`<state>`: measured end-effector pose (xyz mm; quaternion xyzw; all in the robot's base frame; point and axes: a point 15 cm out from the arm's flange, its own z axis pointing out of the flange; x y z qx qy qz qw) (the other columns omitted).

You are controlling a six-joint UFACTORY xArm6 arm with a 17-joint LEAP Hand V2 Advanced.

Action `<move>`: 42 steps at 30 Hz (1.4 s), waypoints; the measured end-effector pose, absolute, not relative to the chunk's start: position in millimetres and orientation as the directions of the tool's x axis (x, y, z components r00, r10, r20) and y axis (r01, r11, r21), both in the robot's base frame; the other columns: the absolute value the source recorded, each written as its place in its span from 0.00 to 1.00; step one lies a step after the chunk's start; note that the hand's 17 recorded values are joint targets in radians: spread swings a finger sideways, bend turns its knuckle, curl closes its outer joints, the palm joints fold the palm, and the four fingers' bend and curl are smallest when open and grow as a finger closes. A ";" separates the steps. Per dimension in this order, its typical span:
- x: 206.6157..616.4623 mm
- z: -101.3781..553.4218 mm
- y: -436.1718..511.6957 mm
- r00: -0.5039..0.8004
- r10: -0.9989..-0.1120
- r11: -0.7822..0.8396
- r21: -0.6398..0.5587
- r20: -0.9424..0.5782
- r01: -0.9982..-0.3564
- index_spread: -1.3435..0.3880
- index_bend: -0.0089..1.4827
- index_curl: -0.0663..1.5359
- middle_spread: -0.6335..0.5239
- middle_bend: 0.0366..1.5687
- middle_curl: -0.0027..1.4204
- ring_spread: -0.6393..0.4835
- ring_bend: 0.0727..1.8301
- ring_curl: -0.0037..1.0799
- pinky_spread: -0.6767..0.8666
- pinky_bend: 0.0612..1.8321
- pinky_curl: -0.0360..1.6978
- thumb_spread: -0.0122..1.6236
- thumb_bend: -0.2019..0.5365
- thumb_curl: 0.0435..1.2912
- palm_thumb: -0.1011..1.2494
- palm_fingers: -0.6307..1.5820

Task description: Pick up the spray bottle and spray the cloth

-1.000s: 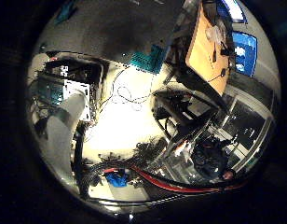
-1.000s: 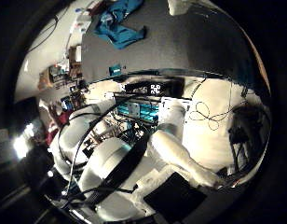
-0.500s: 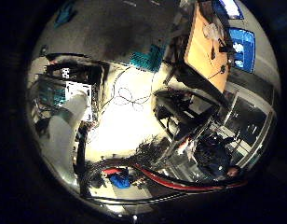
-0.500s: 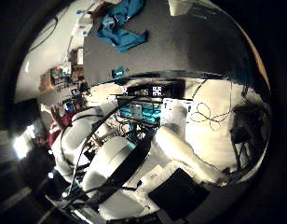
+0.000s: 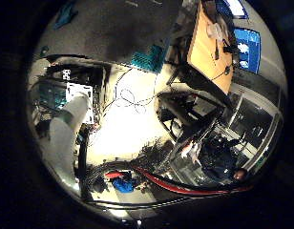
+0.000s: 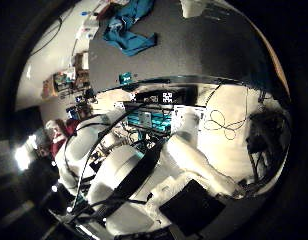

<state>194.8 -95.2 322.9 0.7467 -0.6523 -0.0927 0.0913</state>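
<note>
Cloth (image 6: pixel 130 31) on far dark bench (image 6: pixel 204 50); finger state indiscernible, no bottle visible, so a blind reach may miss.

You are seeing a teal-blue cloth (image 6: pixel 130 31) lying on a dark grey table (image 6: pixel 204 50), white arm segments (image 6: pixel 119 175) showing below it, and an orange-brown desk (image 5: pixel 209 50) standing beside two bright blue screens (image 5: pixel 245 43).

No legible text, labels, numbers or signs anywhere in either palm view.
</note>
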 end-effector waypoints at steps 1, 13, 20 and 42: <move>194.6 322.8 -95.4 0.131 -0.991 -0.131 0.258 -0.019 -0.957 0.55 0.13 0.26 0.59 0.10 0.21 0.73 0.06 0.18 0.69 0.08 0.21 0.68 0.25 0.20 0.56 0.36; 198.4 326.2 -99.3 0.131 -0.991 -0.131 0.254 -0.016 -0.958 0.55 0.13 0.26 0.59 0.10 0.21 0.73 0.06 0.19 0.69 0.08 0.20 0.68 0.24 0.20 0.56 0.36; 197.8 327.0 -98.8 0.135 -0.991 -0.135 0.250 -0.017 -0.959 0.55 0.13 0.26 0.59 0.10 0.21 0.72 0.06 0.18 0.69 0.08 0.20 0.68 0.25 0.20 0.55 0.37; 194.6 327.0 -107.2 0.136 -0.990 -0.137 0.244 -0.020 -0.960 0.55 0.13 0.26 0.59 0.10 0.21 0.72 0.07 0.18 0.69 0.08 0.20 0.69 0.25 0.19 0.55 0.37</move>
